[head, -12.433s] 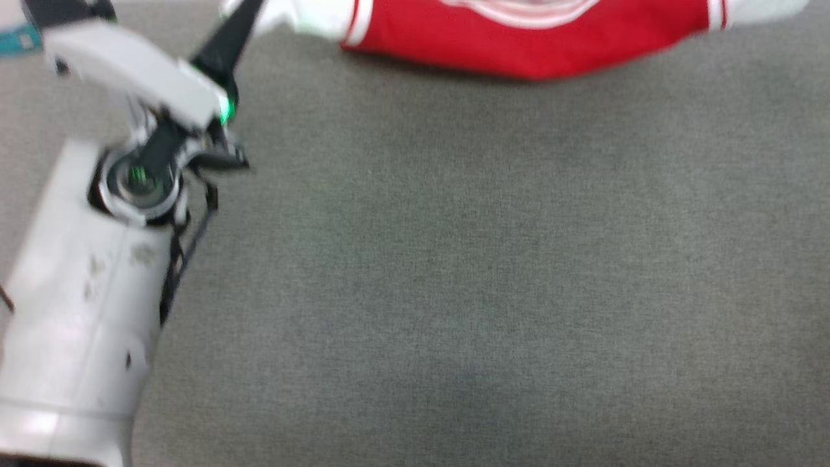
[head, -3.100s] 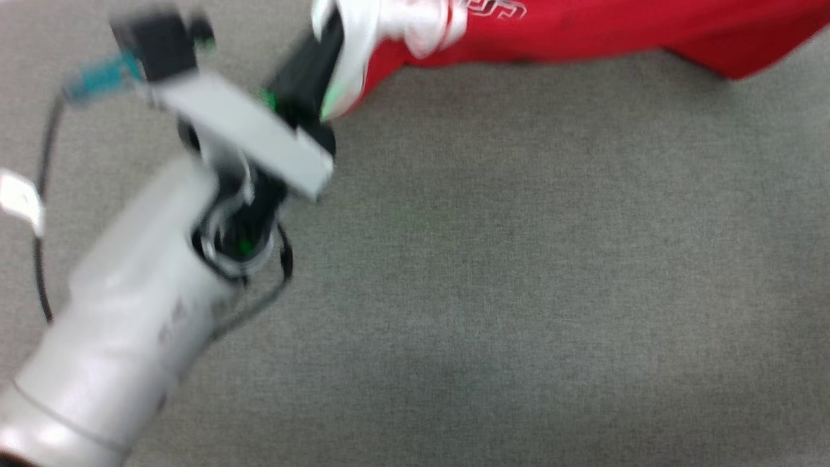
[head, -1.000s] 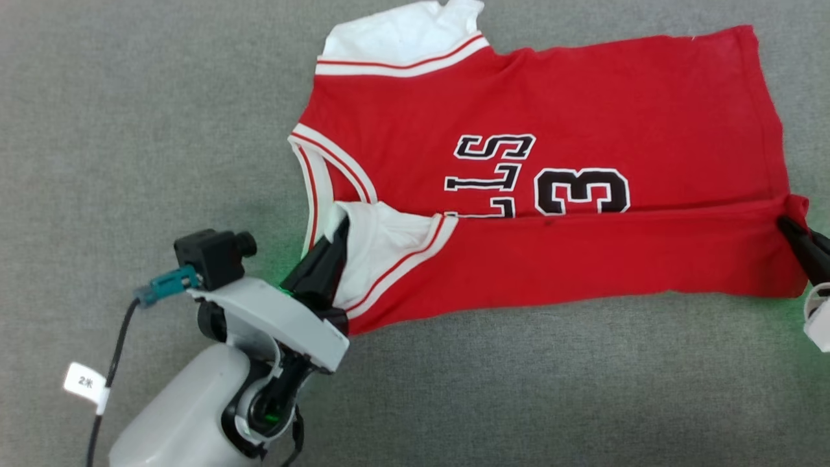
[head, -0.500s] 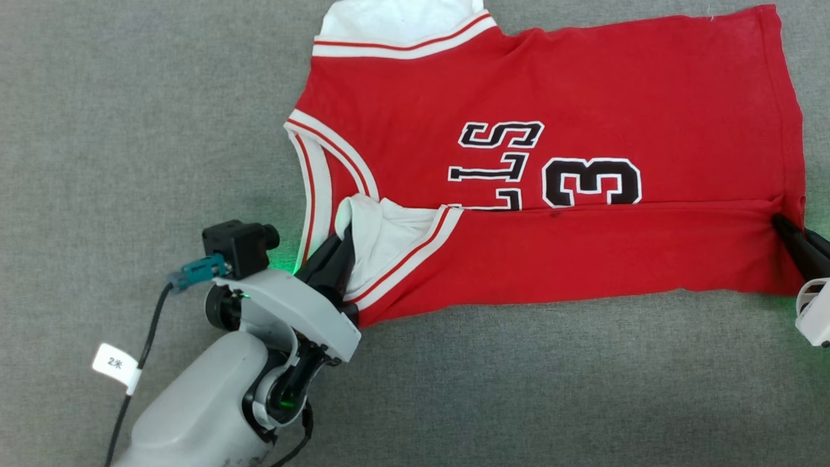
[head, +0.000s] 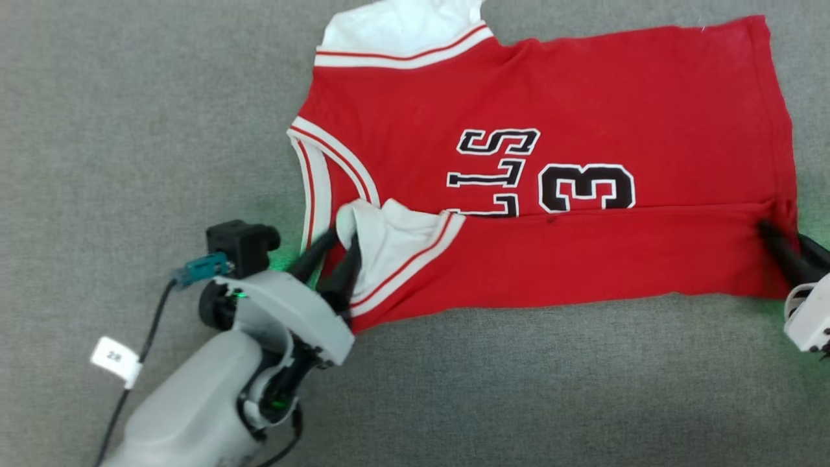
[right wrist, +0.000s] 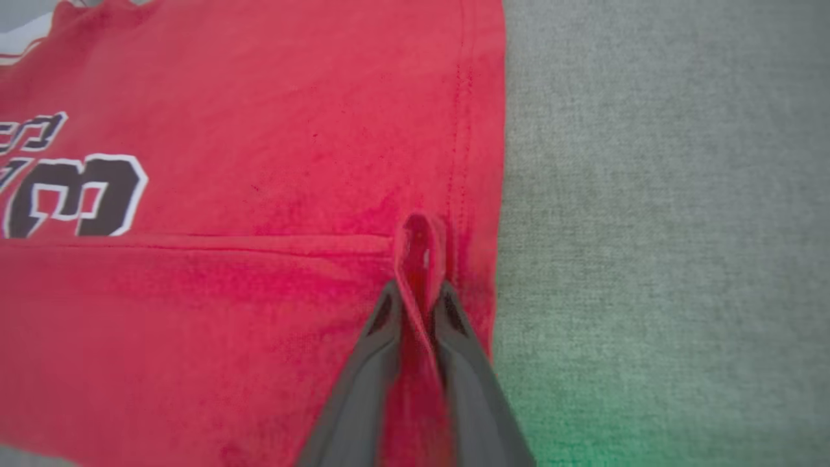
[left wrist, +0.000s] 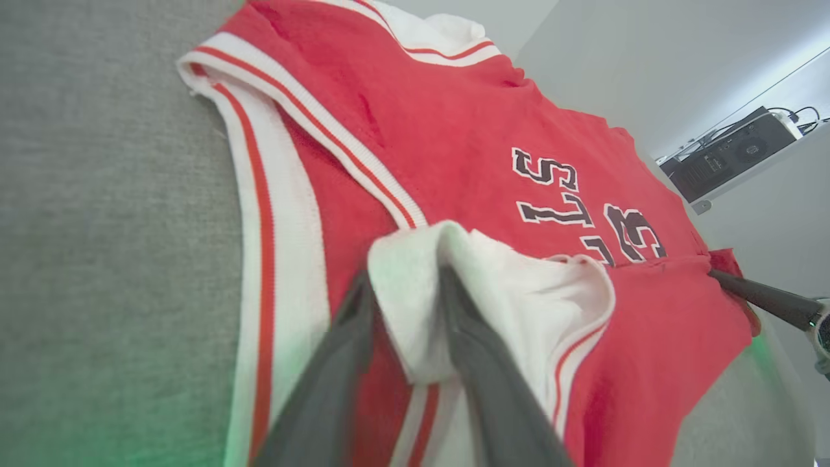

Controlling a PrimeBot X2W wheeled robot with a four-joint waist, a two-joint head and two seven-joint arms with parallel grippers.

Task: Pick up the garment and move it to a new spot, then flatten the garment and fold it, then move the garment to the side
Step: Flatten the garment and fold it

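Note:
The garment (head: pixel 551 97) is a red jersey with white sleeves and black lettering. It lies flat on the grey surface, its near edge folded up to the lettering. My left gripper (head: pixel 342 237) is at the folded-over white sleeve (left wrist: pixel 519 292). Its fingers (left wrist: pixel 350 324) stand parted, with a loose fold of sleeve still between them. My right gripper (head: pixel 781 233) is at the hem corner on the far right. In the right wrist view my right gripper (right wrist: pixel 417 288) is starting to open around a small upright fold of the red hem (right wrist: pixel 421 240).
Grey fabric surface (head: pixel 519 389) spreads around the garment, with bare room in front and to the left. A cable with a white tag (head: pixel 115 357) hangs from my left arm. The left wrist view shows a black device (left wrist: pixel 726 155) on a shelf beyond the surface.
My left gripper's fingers have spread apart at the white sleeve, where they were pressed together before. The right gripper has begun to open at the hem. The garment has stayed in place.

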